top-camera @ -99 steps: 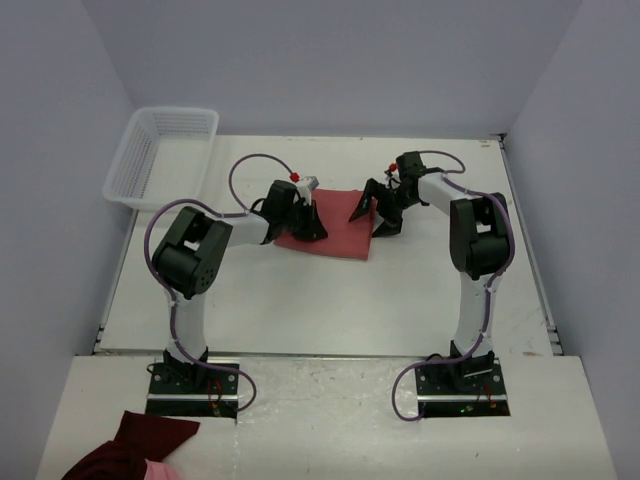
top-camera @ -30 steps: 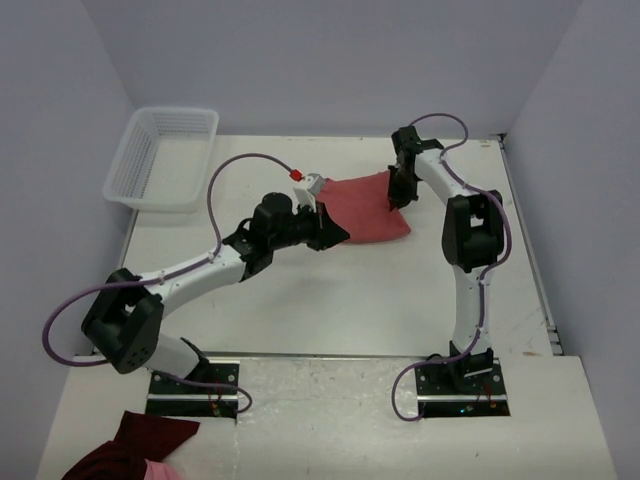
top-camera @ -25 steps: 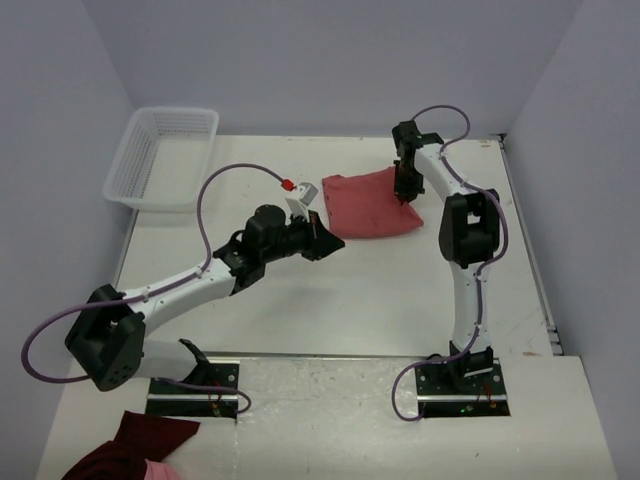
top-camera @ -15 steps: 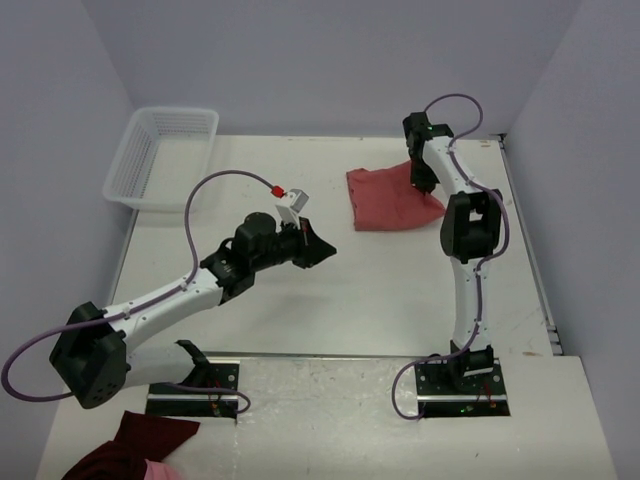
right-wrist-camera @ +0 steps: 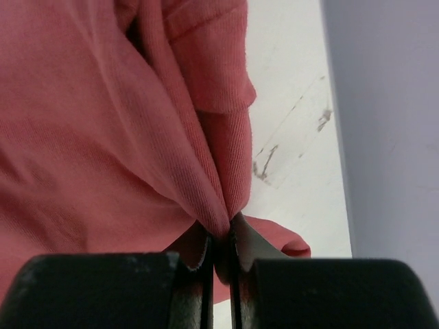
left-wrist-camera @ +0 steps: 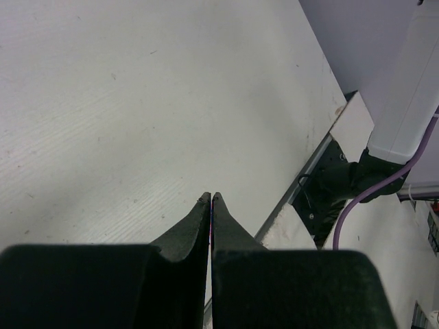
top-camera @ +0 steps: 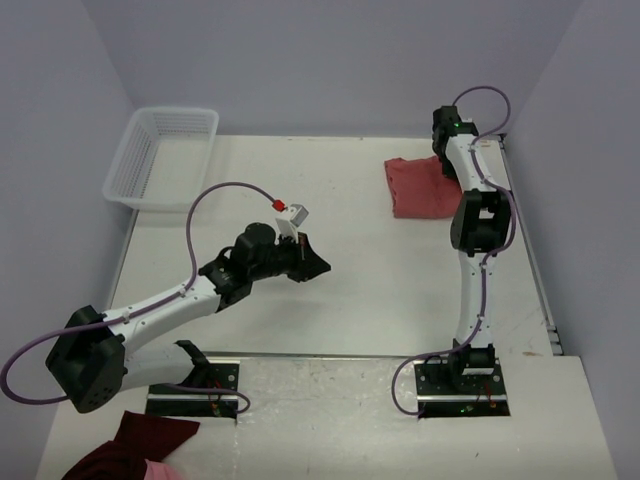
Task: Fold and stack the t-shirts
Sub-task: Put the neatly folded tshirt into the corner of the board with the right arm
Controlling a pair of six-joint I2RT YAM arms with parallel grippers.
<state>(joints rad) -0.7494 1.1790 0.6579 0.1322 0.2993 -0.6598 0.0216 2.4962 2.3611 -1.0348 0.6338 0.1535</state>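
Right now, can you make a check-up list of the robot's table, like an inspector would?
Surface: white table, with a few scuff marks near its right edge.
Job's things: one salmon-red t-shirt, folded into a rough rectangle at the far right of the table.
Clutter: white basket at the far left corner; dark maroon cloth bundle with a pink patch, off the table by the left arm's base.
Grippers: left gripper shut, holding nothing, over bare table; right gripper shut on a fold of the t-shirt.
Cables: purple cables loop along both arms; no snag seen.
Surroundings: plain grey walls on three sides.
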